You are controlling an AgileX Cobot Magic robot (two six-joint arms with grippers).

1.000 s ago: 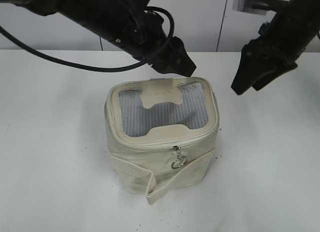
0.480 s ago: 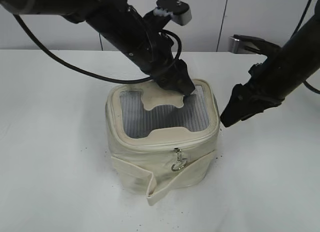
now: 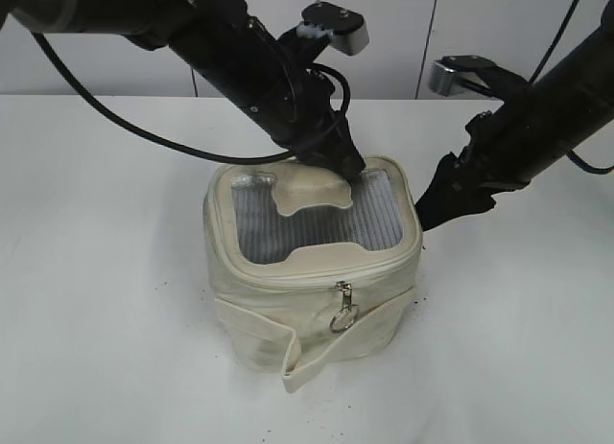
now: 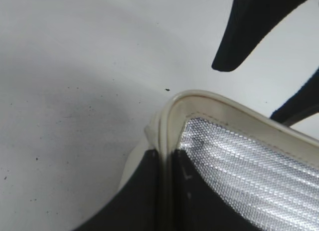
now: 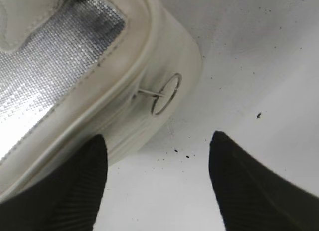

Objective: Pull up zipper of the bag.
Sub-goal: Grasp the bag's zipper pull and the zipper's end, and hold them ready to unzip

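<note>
The cream bag (image 3: pixel 307 310) stands on the white table, its grey mesh top (image 3: pixel 317 223) facing up. The zipper track (image 3: pixel 317 276) runs under the top rim; one silver pull with a ring (image 3: pixel 342 305) hangs at the front. A second ringed pull (image 5: pixel 166 94) sticks out at the bag's right corner. My left gripper (image 3: pixel 351 168) is shut on the top rim's cream edge (image 4: pixel 172 121) at the back right corner. My right gripper (image 5: pixel 158 136) is open, just right of the bag (image 5: pixel 99 81) and near the ringed pull, not touching it. It also shows in the exterior view (image 3: pixel 432 209).
The white table (image 3: pixel 115 271) spreads around the bag, with small dark specks (image 5: pixel 258 115) on it. The wide cream strap (image 3: pixel 317 353) wraps the bag's lower front. The right gripper's dark fingers (image 4: pixel 249 26) show beyond the bag's corner in the left wrist view.
My left gripper came down from behind the bag onto its back right rim. My right gripper dropped and moved left, close to the bag's right side.
</note>
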